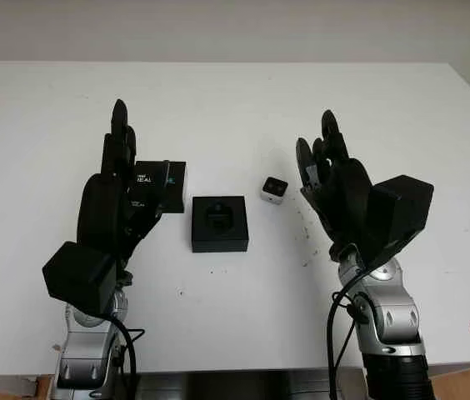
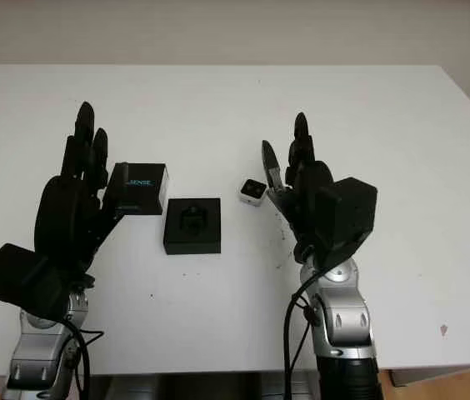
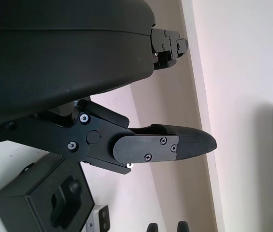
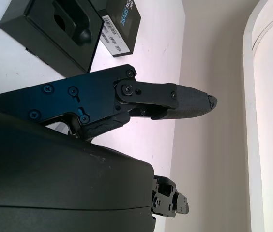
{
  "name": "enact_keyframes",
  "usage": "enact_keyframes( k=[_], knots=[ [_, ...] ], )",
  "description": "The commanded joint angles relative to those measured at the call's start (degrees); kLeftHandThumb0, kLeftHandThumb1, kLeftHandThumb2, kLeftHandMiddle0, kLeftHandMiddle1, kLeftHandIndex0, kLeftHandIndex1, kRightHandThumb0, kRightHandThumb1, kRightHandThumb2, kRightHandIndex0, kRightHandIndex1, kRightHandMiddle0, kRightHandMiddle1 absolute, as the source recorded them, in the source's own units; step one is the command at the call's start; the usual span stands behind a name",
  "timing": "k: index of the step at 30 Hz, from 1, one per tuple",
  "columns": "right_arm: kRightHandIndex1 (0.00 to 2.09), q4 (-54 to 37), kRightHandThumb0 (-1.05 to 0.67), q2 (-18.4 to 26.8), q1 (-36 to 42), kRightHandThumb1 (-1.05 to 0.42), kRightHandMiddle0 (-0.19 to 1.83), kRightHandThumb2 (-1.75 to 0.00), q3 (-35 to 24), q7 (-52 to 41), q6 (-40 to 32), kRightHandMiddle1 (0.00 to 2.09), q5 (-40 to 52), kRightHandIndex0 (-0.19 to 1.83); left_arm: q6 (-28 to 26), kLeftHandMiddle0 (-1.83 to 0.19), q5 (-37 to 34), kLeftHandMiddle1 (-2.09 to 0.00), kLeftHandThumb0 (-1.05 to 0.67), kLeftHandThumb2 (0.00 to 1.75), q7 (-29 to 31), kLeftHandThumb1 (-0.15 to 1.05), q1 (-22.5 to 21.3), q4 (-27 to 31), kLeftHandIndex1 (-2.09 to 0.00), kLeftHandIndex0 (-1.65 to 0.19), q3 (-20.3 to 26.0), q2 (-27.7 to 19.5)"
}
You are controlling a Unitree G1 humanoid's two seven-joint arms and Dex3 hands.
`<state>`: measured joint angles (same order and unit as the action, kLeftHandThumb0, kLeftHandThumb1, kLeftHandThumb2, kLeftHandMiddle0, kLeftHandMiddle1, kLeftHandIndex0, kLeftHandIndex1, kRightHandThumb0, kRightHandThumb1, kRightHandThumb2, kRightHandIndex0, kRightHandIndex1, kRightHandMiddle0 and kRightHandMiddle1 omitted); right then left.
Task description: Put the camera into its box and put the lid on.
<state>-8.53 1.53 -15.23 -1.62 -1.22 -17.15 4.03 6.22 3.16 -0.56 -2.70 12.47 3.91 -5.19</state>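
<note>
White camera [image 1: 274, 189] sits lens-up, skewed, right of box [image 1: 219, 223].

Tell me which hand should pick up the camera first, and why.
Right. The camera sits on the table just beside the right hand, which is open. The left hand, also open, is over by the lid, with the open box between it and the camera.

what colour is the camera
White shell with a black front, camera; the left eye view shows it best.
</note>
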Motion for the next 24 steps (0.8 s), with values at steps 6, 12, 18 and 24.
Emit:
enact_keyframes(
  k=[6,12,18,24],
  knots=[
    [0.06,0.02,-0.68,0.38,0.29,-1.05,-0.12,-0.42,-0.40,-0.76,0.20,0.06,0.58,-0.14,-0.69,0.08,-0.50,-0.05,-0.65,0.41,-0.05,1.05,1.12,2.07,-0.05,0.08,-0.12,0.30],
    [0.08,0.63,-0.70,1.69,-1.38,-1.05,-0.09,-0.26,-0.63,0.20,0.76,0.07,-1.52,-0.10,-0.58,0.08,-0.62,-0.05,-0.65,0.40,-0.26,1.05,0.92,1.38,-0.05,0.09,-0.19,0.81],
    [0.17,5.79,-0.63,9.60,-6.96,-0.97,0.08,-0.06,1.60,2.38,7.62,0.18,-13.86,0.11,-0.05,0.08,-0.57,-0.05,-0.66,0.41,-0.70,1.05,1.14,0.94,-0.05,0.08,-0.20,0.88],
    [0.17,14.33,-0.69,16.43,-13.96,-0.93,0.13,-0.04,5.73,0.78,8.49,0.23,-23.49,0.12,0.33,0.08,-0.40,-0.05,-0.65,0.43,-0.93,1.05,0.44,0.03,-0.05,0.08,-0.46,0.94]
  ],
)
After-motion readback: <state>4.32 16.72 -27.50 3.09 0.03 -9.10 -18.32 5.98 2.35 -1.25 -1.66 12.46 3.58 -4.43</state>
